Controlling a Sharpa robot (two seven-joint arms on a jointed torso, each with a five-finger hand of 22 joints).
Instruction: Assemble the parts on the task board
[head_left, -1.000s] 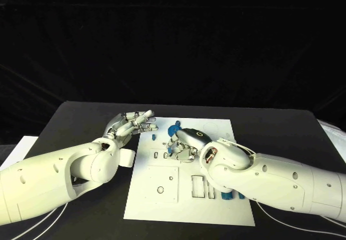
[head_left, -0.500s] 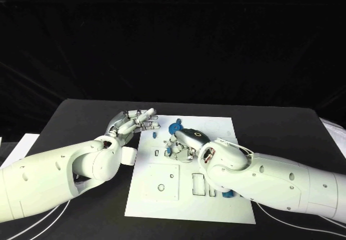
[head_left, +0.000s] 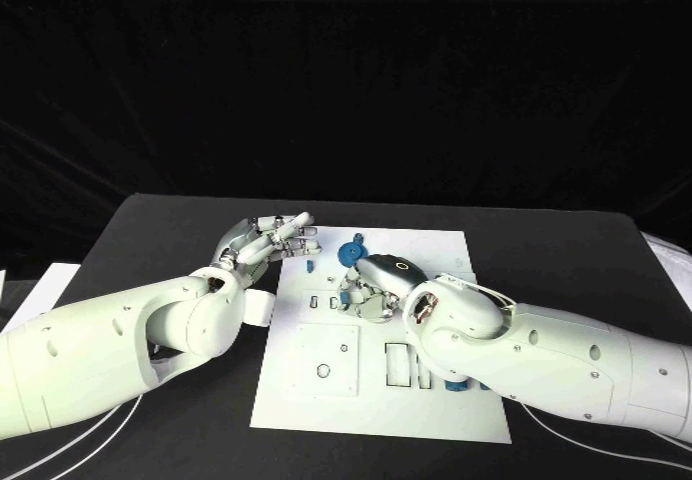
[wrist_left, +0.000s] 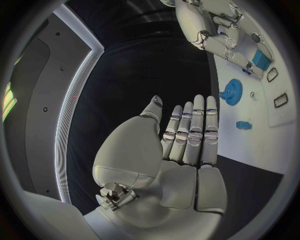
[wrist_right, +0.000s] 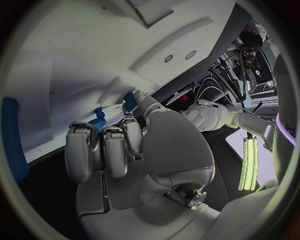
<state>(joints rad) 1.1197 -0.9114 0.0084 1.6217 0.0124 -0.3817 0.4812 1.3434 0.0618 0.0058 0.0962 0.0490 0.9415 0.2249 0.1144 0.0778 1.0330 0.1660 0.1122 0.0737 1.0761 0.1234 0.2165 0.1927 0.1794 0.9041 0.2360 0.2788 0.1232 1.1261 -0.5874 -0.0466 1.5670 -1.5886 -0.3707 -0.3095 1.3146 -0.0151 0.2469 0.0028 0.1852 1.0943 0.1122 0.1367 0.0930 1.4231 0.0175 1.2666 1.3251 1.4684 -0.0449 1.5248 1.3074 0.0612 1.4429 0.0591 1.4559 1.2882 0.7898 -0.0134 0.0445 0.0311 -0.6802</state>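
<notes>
1. Right hand held above the upper middle of the task board, fingers curled in; small blue part visible at the fingertips in the right wrist view, looks pinched, though contact partly hidden.
2. Left hand hovering off the board's far-left corner over the black surface, fingers straight and close together, holding nothing.
3. Blue gear lying flat on the board just beyond the right hand; small blue piece loose near it; more blue parts at the board's near side, partly hidden by the right arm.
4. Likely step: seating the pinched part into a slot. Suggest keeping it square to the slot, lowering slowly, pressing straight down, no twisting.
5. Risk: part partly hidden by the fingers in the head view, so alignment hard to confirm. Worth steadying the board edge with the free left hand.
</notes>
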